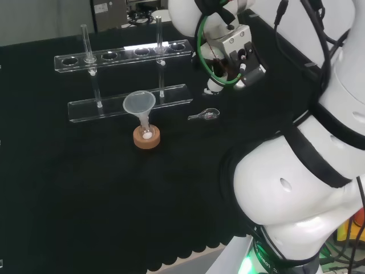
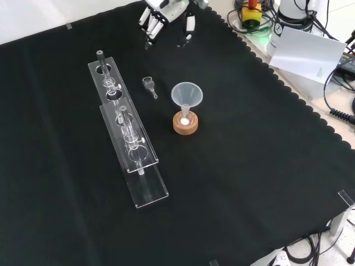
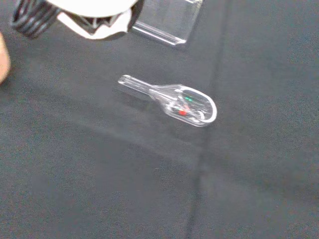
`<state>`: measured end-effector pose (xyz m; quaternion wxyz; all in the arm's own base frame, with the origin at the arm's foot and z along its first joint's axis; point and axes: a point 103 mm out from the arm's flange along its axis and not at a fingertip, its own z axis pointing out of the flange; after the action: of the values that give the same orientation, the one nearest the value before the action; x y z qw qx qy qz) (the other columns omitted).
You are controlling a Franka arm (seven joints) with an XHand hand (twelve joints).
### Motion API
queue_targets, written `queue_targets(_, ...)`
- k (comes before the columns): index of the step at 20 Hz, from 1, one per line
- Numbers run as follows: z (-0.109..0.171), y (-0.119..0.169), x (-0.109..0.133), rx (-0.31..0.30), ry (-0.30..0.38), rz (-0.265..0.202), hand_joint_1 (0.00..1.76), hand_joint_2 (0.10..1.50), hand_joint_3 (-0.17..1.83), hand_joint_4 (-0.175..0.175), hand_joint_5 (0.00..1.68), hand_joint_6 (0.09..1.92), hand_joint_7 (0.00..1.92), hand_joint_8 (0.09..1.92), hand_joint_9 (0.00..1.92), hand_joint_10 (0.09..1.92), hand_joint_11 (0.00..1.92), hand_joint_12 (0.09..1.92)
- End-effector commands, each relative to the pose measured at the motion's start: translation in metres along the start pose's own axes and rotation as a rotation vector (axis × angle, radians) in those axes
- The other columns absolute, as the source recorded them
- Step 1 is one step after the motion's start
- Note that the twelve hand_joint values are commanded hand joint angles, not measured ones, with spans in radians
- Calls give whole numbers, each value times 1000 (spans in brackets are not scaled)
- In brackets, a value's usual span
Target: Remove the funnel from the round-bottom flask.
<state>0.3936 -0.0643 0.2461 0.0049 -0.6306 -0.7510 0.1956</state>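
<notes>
Head view: The funnel point(image 1: 140, 103) sits with its stem in the neck of the small round-bottom flask point(image 1: 147, 132), which rests on a cork ring stand point(image 1: 146, 138) near the middle of the black cloth point(image 1: 85, 200). Behind it stands a clear test tube rack point(image 1: 122, 77) carrying upright tubes. A small clear scoop point(image 1: 204, 115) lies on the cloth to the right of the funnel. The hand point(image 1: 228, 67) hangs above the cloth at upper right, well apart from the funnel.

Front view: The hand point(image 2: 166, 19) enters at the top edge, its fingers point(image 2: 150, 27) pointing down, relaxed and spread, holding nothing. The funnel point(image 2: 187, 94) remains seated in the flask point(image 2: 184, 118) on the cork ring stand point(image 2: 185, 126), right of the rack point(image 2: 127, 138). The scoop point(image 2: 149, 85) lies between the hand and the funnel, just beside the rack.

Wrist view: The scoop point(image 3: 179, 102) lies flat on the cloth point(image 3: 99, 189), with green and red glints in its bowl. A corner of the rack point(image 3: 167, 20) shows beyond it, beside a blurred white part of the hand point(image 3: 94, 15).
</notes>
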Motion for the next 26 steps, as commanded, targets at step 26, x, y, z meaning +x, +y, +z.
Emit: queue_targets(26, -40, 28, 119, 136, -108, -194, 677, 579, 468, -43, 85, 87, 9, 650, 651, 87, 327, 1343)
